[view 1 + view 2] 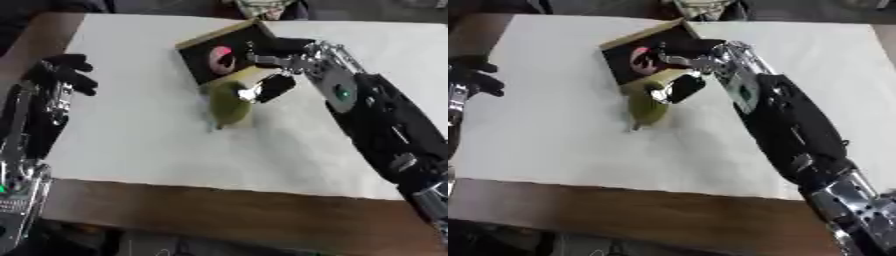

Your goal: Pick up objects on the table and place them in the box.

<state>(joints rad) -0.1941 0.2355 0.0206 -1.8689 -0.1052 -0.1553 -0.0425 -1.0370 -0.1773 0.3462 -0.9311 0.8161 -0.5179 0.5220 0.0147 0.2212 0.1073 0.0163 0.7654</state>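
Note:
A tan box (208, 38) with a dark inside lies tilted at the table's far middle. In it rests a pink round thing (220, 58). An olive-green, pear-shaped thing (228, 104) stands on the white table just in front of the box's near wall. My right hand (289, 60) reaches in from the right and hovers over the box's near edge, its fingers spread toward the box. Its thumb (273, 88) hangs right beside the top of the green thing; whether they touch I cannot tell. My left hand (63, 71) rests open at the table's left edge.
A white sheet (149, 140) covers the table, with a brown wooden edge (219, 215) along the front. My right forearm (789, 120) slants across the right part of the sheet. Dark shapes show beyond the far edge.

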